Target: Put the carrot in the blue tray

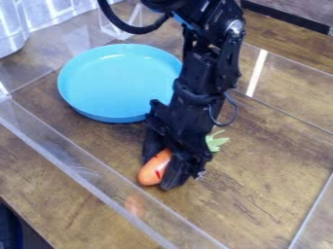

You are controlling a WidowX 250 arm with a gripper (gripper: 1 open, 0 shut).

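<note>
the blue tray sits up and left on the table, just beside the arm. right of it the fingers are closed on the carrot, it seems, its long axis running toward the leafy top at right.

Dark wood-grain tabletop, clear acrylic barrier along edges, glare streaks.
</note>
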